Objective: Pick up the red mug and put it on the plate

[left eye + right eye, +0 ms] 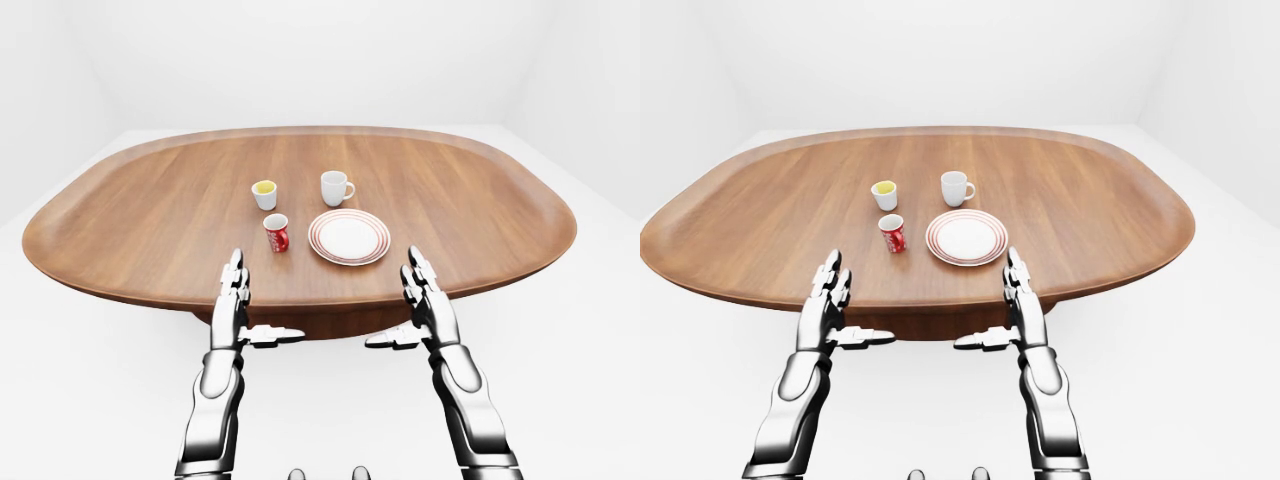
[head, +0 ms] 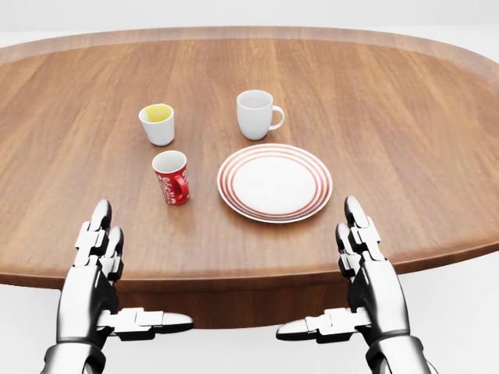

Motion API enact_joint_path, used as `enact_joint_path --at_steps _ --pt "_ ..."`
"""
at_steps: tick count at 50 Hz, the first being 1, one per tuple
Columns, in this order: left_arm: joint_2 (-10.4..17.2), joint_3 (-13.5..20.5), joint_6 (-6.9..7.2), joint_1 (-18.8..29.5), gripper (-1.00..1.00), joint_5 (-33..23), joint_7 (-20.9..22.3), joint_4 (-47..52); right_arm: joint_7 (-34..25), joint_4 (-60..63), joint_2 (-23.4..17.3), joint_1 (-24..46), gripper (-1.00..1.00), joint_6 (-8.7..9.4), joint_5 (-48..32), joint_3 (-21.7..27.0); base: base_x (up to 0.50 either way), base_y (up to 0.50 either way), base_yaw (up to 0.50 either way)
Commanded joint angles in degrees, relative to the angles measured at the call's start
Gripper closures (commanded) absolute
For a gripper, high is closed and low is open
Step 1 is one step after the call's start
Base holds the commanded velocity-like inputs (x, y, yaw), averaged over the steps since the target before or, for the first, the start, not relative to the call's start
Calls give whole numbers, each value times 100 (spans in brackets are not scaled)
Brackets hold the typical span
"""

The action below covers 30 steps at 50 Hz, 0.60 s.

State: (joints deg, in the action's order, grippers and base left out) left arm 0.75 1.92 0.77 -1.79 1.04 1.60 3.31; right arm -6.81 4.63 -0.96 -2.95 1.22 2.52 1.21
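We faced a large oval wooden table (image 2: 405, 117) with both of our silver five-fingered hands held low at its near edge, neither one touching anything. Our left hand (image 2: 97, 269) and our right hand (image 2: 366, 269) were both open and empty, fingers stretched toward the table and thumbs pointing inward at each other. The red mug (image 2: 171, 177) stood upright on the wood at centre-left of the head view, its handle turned toward the right and the bottom of the picture, well apart from both hands. Just to its right, not touching it, lay the plate (image 2: 274, 182), white with red rings and bare. Toward the top of the view stood a small white cup with yellow inside (image 2: 158, 124) and a white mug (image 2: 257, 114), both near the red mug and the plate. We judged the task unstarted, the step in hand being the reach. To do it well, we thought the left hand, being nearer, should rise over the table edge and approach the mug from its handle-free left side, keep the fingers spread until they stood around the body, stay clear of the small cup beyond, and close firmly enough not to tip the mug.
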Motion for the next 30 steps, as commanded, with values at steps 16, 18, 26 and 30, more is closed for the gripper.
enact_joint_path --at_steps 16,18,26,30 --pt "-5 -11 6 -23 -100 -28 -21 55 -20 -98 -10 46 -100 0 -70 22 0 9 0" --pt "-6 -12 3 -24 -100 -31 -23 50 -19 -97 -10 43 -100 -1 -73 21 0 17 0" --pt "-11 -23 1 -41 -100 -40 -27 69 -40 -106 -16 37 -100 -1 -74 20 0 17 0" --pt "-14 -30 -32 -44 -100 -48 -27 37 -46 -113 -16 38 -100 -6 -72 25 0 17 0"
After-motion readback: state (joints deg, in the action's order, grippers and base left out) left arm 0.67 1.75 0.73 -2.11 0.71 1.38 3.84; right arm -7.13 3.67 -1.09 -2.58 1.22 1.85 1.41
